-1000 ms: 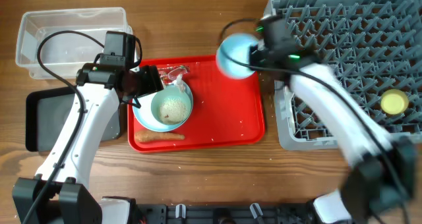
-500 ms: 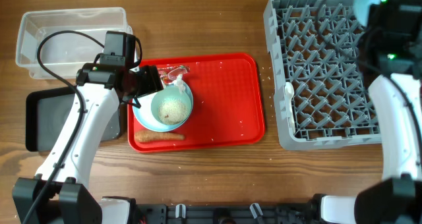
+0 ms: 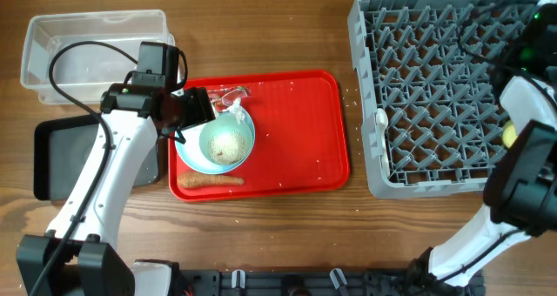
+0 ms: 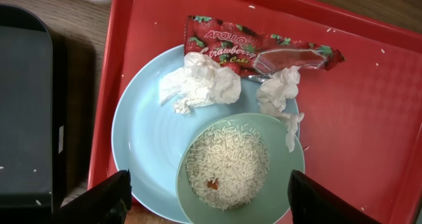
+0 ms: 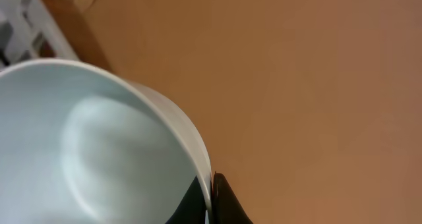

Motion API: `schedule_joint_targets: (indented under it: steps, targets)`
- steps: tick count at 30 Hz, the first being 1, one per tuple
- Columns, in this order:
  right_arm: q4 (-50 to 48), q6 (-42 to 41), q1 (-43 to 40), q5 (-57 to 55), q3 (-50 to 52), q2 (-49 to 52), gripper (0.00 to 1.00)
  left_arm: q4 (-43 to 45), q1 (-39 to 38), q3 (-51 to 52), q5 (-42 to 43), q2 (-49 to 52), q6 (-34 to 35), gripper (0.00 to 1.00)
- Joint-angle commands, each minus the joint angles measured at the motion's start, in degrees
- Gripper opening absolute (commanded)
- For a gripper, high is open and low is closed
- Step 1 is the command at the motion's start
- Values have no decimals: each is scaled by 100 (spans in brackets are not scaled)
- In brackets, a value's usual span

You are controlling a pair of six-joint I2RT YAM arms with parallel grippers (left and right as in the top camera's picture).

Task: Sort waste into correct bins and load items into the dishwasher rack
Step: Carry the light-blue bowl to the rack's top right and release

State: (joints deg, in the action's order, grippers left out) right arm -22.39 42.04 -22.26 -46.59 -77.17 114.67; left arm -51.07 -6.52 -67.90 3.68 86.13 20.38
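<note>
- Left fingers (image 4: 99,199): spread open, holding nothing, above the blue plate (image 4: 142,138) on the red tray (image 3: 296,131).
- Right fingers (image 5: 227,201): closed on the blue bowl (image 5: 86,151) at its rim.
- Green bowl (image 4: 290,165): on the plate, holding rice (image 4: 227,161); wrappers (image 4: 257,49) at the plate's far rim.
- Rack (image 3: 426,87): desk's far right corner.
- Clear tub (image 3: 87,48): far left corner.
</note>
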Motion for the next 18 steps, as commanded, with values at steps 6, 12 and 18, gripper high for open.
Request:
schedule_joint_targets:
  steps: [6, 12, 18]
  targets:
    - [-293, 223, -109, 70, -39, 223, 5, -48, 31, -70, -52, -96, -46, 75]
    - [-610, 448, -203, 92, -37, 225, 4, -48, 31, -70, -52, -96, -44, 75]
    - [-245, 404, -197, 310, -17, 354, 4, -50, 31, -70, -11, -96, -22, 75]
